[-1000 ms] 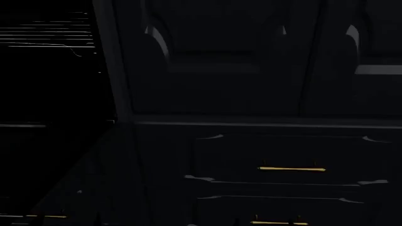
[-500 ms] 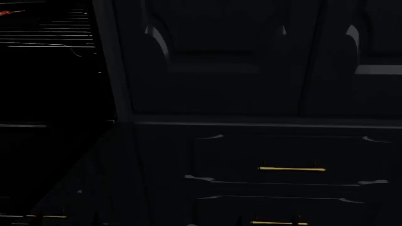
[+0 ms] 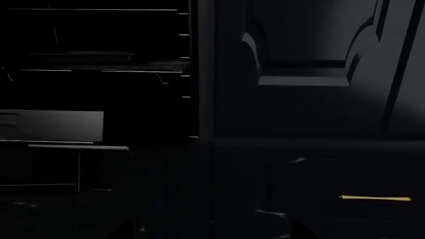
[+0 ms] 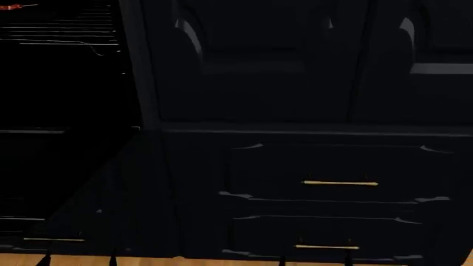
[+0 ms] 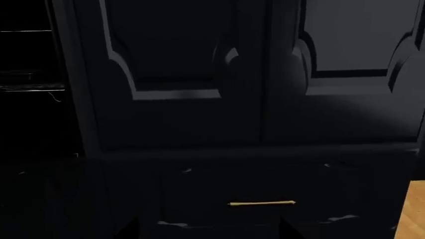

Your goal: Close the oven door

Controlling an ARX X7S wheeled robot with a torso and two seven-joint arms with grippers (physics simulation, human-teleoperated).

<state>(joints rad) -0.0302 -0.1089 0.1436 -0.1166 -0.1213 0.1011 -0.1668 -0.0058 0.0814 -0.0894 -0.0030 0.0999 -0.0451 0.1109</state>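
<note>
The head view shows two raised-panel cabinet doors, one (image 4: 251, 61) beside the other (image 4: 425, 61). Under them are two drawer fronts, each with one brass handle: upper (image 4: 340, 183) and lower (image 4: 327, 247). A third brass handle (image 4: 53, 239) is at the lower left. One oven rack (image 4: 63, 41) is visible.

A wooden floor (image 4: 221, 261) carries the dark cabinet unit (image 4: 310, 183).

Your head camera faces the dark cabinets (image 4: 251, 66) close up, oven (image 4: 59, 66) at its left. Both wrist cameras face the same fronts; all three share the top drawer (image 4: 333, 172).
</note>
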